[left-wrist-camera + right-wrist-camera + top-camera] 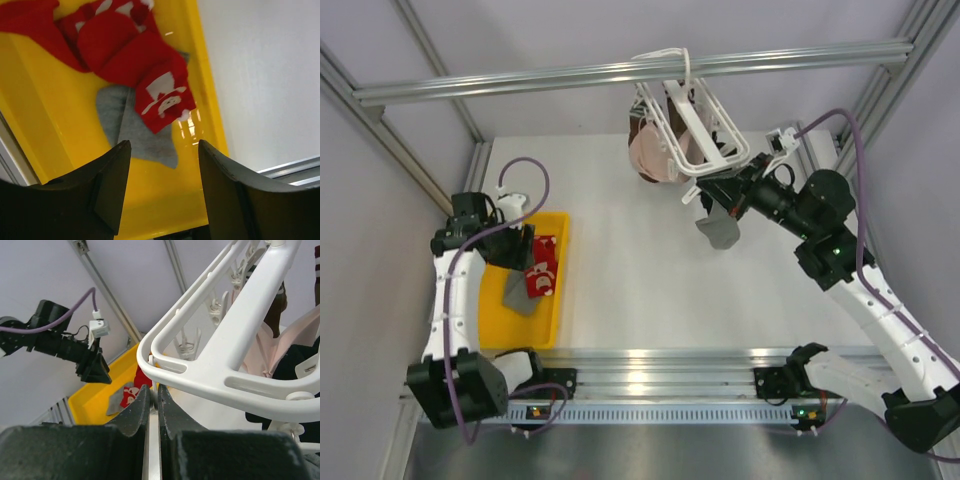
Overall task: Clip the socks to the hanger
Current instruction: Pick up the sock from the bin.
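White table (pixel 640 290), matte and plain, closed in by pale walls and aluminium posts, with a rail (pixel 520 82) spanning the far side. Hooked over that rail, the hanger (pixel 232 340), pegs dangling beneath, a pink sock (pixel 650 150) pegged at its left end. Along the table's left edge, a yellow tray (pixel 525 335), long side running away from the arm bases. Inside it, red socks (pixel 125 50) heaped mid-tray, overlapping a grey sock (pixel 117 115) flat on the tray floor, long axis slanting across the tray, near end bare of red cloth. Under the hanger's near corner, a hanging grey sock (pixel 720 230), just below the right fingers (pixel 142 410). Those clenched almost together beside the frame's rounded corner; impossible to tell whether pinching that cloth. Left fingers (pixel 112 185) released, partly open, poised above the tray, the grey sock's bare end directly ahead between them, not touching. Left arm clearly nearer for the tray's socks; right arm well apart, up at the hanger. Likely next: straight descent onto the exposed grey end, spread set across the sock's length, keeping off the tray wall.
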Tool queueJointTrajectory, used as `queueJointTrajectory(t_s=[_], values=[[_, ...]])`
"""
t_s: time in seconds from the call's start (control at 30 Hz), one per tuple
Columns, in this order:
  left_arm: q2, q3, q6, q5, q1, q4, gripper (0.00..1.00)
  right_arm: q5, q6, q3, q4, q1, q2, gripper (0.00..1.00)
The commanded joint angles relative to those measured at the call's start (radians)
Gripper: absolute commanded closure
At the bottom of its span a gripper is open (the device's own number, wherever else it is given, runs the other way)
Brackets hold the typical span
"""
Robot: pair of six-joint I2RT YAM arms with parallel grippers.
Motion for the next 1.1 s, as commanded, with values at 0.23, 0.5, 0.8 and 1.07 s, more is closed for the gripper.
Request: queueJointTrajectory(t_s=[0.23, 0.5, 0.8, 1.07], values=[[0.255, -0.117, 0.173, -0.202, 0.112, -0.042, 0.36, -0.045, -0.009, 0.060, 0.010, -0.006, 0.021, 1.00], [0.308, -0.246, 0.184, -0.251, 0.115, 0.122, 0.35, -0.070, -0.017, 0.055, 0.024, -0.008, 0.023, 1.00], [0.339, -0.212, 0.211, -0.257, 0.115, 0.158, 0.78, -0.070, -0.021, 0.066, 0.022, -0.009, 0.041, 1.00], [0.218, 0.068, 0.271, -0.234, 0.127, -0.118, 1.00, -0.047, -0.041, 0.069, 0.007, -0.008, 0.047, 1.00]])
